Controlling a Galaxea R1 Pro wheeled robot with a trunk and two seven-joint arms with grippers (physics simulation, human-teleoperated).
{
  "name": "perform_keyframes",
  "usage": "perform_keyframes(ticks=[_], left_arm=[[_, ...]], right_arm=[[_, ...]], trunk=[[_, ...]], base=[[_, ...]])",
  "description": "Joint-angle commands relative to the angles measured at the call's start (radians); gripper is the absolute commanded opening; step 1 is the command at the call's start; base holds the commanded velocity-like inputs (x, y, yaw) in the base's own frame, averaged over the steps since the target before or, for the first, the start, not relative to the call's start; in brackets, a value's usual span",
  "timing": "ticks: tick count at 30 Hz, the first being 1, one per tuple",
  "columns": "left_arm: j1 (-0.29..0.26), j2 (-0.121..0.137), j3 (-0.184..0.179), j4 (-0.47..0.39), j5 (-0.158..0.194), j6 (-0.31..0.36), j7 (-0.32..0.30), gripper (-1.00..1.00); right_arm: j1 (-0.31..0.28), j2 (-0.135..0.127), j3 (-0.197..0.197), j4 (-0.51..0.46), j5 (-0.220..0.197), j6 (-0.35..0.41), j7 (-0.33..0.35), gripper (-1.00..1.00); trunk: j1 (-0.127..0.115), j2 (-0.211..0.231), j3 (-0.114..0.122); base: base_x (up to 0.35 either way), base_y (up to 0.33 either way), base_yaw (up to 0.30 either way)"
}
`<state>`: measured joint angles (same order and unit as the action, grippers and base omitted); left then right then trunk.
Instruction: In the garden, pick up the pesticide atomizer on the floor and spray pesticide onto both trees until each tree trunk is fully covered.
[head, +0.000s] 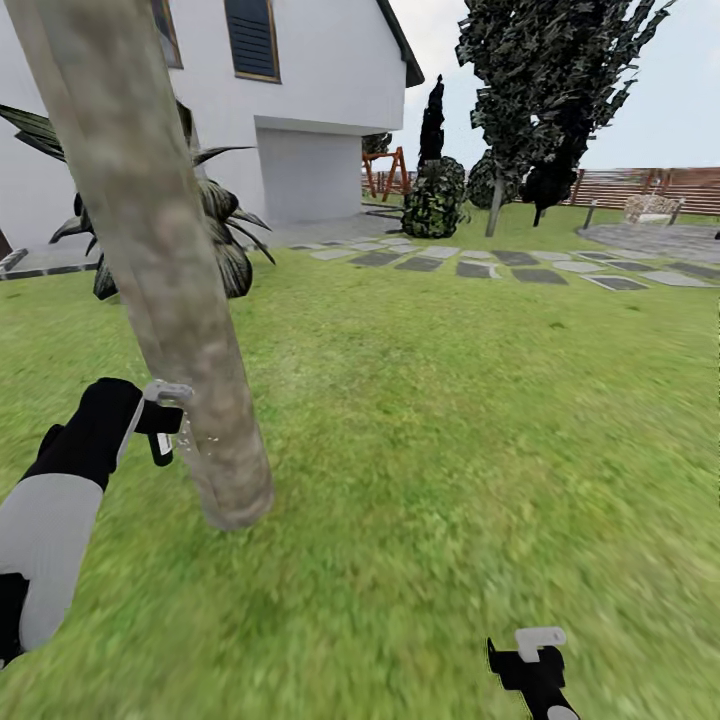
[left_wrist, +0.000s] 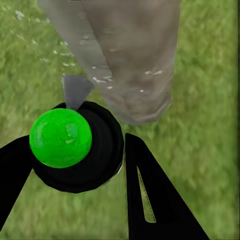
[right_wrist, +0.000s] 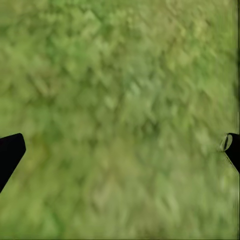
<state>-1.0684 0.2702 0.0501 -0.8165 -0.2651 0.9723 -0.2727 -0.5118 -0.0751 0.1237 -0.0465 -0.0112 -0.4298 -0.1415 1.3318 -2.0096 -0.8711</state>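
A thick, leaning grey-tan tree trunk (head: 170, 300) rises from the lawn at the left of the head view, its base close in the left wrist view (left_wrist: 135, 60). My left gripper (head: 175, 420) sits right against its lower part, shut on the pesticide atomizer (left_wrist: 75, 150), which looks like a dark rounded body with a bright green knob. Whitish spray specks (left_wrist: 100, 80) dot the bark. My right gripper (head: 530, 645) hangs open over bare grass, with its fingertips (right_wrist: 10, 150) far apart. A second tall tree (head: 495, 200) stands far back.
A spiky palm-like plant (head: 225, 235) grows behind the trunk, before the white house (head: 310, 100). Grey stepping stones (head: 480, 265) cross the lawn farther off, with a dark shrub (head: 435, 200) and a brown slat fence (head: 640, 185) beyond. Open grass spreads to the right.
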Motion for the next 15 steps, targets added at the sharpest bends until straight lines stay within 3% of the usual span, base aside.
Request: perform_keyframes(ticks=[1,10,15], left_arm=[[-0.001,0.000,0.002,-0.001,-0.011,0.003,-0.010,-1.00],[-0.003,0.003,0.004,-0.001,-0.013,0.003,-0.009,-1.00],[-0.004,0.001,0.004,-0.001,-0.013,0.003,-0.009,-1.00]], right_arm=[[-0.001,0.000,0.008,0.001,-0.001,-0.001,-0.006,1.00],[-0.001,0.000,0.008,0.001,-0.001,-0.001,-0.005,1.00],[-0.001,0.001,0.008,0.001,-0.001,-0.001,-0.004,1.00]], trunk=[[0.000,0.000,-0.001],[0.000,0.000,-0.001],[0.000,0.000,-0.001]], base=[[0.000,-0.274,0.000],[0.000,-0.274,0.005],[0.000,-0.275,0.219]])
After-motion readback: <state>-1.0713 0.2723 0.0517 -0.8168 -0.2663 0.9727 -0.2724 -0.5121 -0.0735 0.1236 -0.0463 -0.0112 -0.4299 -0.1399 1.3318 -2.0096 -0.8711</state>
